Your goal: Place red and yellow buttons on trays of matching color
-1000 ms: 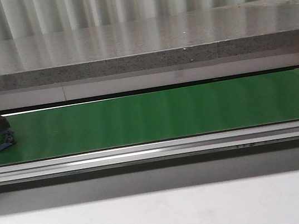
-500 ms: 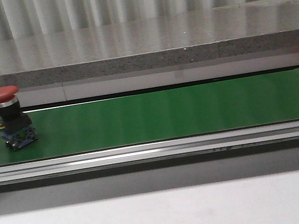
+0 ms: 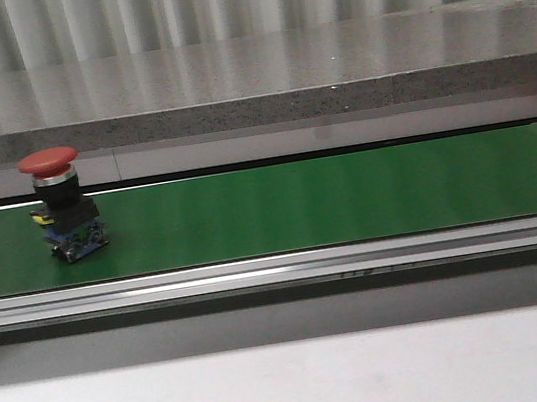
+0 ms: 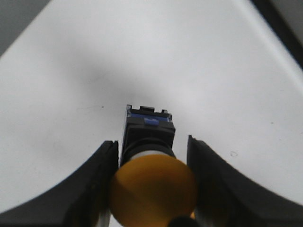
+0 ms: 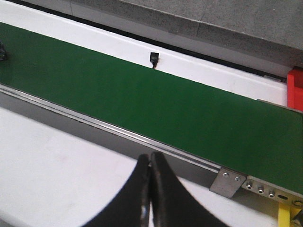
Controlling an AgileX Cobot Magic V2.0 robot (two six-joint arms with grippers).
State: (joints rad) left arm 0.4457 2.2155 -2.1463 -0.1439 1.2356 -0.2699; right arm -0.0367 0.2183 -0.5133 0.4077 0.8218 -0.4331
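While upright on belt, red button, cap up.

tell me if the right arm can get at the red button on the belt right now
Probably not yet. The red button stands far left on the green belt, only its dark base showing at the left edge of the right wrist view; the right gripper hangs shut near the belt's other end, nothing blocking.

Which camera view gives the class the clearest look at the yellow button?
The left wrist view: the yellow button fills the lower middle, sitting between the left pincer fingers, with its dark body and blue base visible. The front view shows only the red button on the green belt; the right wrist view shows no yellow button.
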